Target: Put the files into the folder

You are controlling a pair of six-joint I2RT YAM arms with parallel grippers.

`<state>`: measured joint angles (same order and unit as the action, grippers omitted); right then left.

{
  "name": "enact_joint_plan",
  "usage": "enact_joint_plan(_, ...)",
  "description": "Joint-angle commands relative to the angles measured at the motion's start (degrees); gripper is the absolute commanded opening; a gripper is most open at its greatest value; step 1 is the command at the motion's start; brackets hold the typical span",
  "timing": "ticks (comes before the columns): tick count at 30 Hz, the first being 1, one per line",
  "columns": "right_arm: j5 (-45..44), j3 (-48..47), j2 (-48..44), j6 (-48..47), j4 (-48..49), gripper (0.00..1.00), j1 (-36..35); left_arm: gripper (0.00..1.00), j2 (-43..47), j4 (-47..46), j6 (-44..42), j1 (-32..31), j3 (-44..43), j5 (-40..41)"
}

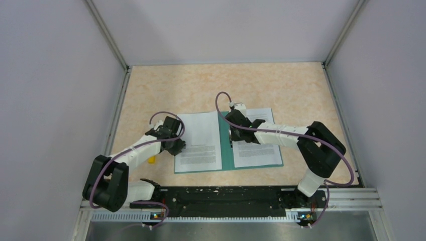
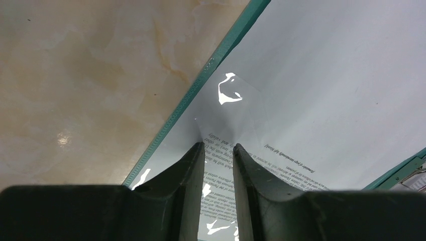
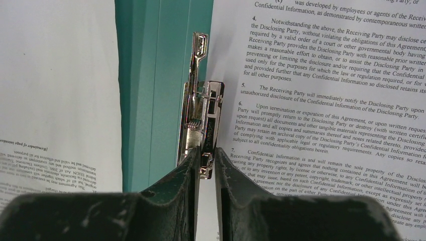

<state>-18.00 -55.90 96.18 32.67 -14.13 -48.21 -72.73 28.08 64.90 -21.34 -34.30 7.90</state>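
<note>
Gripping with closed right jaws the silver metal fastener strip at the spine of the thin teal-green folder. Pinching with part-open left jaws a puckered white printed paper sheet on its left half. Lies open mid-desk, long axis running left to right; second printed sheet on the right half.

Counting one folder. Counting two sheets on it: left sheet at 9 o'clock of the fold, right sheet at 3 o'clock. Counting one clip, one yellow bit, and two grippers: left gripper, right gripper.
</note>
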Motion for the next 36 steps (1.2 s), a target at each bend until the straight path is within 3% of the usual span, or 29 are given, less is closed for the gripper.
enact_joint_plan(1, -0.85, -1.38, -0.34, 0.8, 0.52, 0.15, -0.96, 0.34, -1.87, 0.32, 0.65, 0.79, 0.3, 1.85)
enact_joint_plan(25, -2.18, 3.79, -2.34, 0.44, 2.56, 0.11, -3.04, 0.34, -4.07, -1.26, 2.29, 2.2, 0.35, -0.07)
enact_joint_plan(36, -3.99, 1.76, 3.34, -2.21, 5.4, 0.11, -3.08, 0.33, -6.69, -1.46, 1.64, 2.79, -2.94, -0.43)
